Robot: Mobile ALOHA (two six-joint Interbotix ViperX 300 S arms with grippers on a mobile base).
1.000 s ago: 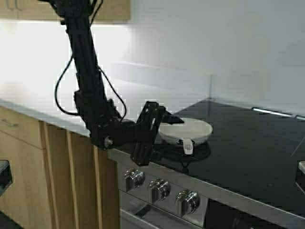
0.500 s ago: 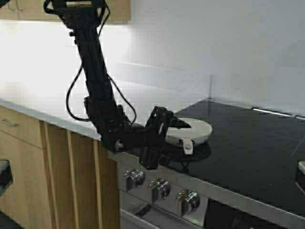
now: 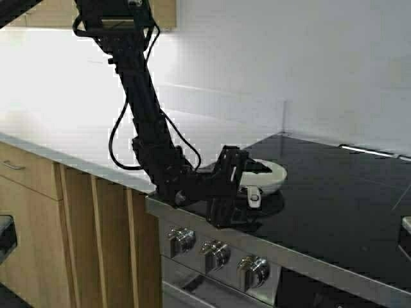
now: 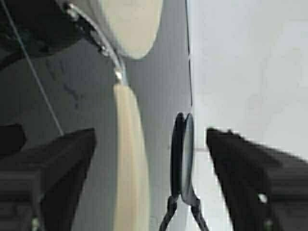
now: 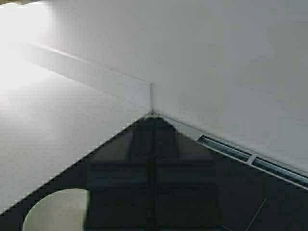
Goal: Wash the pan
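Observation:
The white pan (image 3: 271, 173) sits on the black cooktop (image 3: 334, 192) near its front left corner, with its short pale handle (image 3: 254, 196) pointing toward the front edge. My left gripper (image 3: 249, 186) is open at the handle. In the left wrist view the handle (image 4: 130, 159) lies between the two dark fingers (image 4: 48, 168), nearer one of them, and the pan bowl (image 4: 134, 24) lies beyond. My right gripper (image 5: 153, 125) hangs above the cooktop to the right with its fingers together, and only its edge shows in the high view (image 3: 406, 234). The pan rim also shows in the right wrist view (image 5: 55, 211).
Three steel knobs (image 3: 212, 253) line the stove front below the pan. A white countertop (image 3: 77, 138) runs to the left over wooden cabinets (image 3: 38, 212). A white wall corner (image 3: 283, 119) stands behind the cooktop. A thin dark disc on a wire stem (image 4: 183, 154) shows beside the handle.
My left arm has moved right and forward toward the pan. Its open fingers now straddle the pan handle. The pan and the right arm have not moved.

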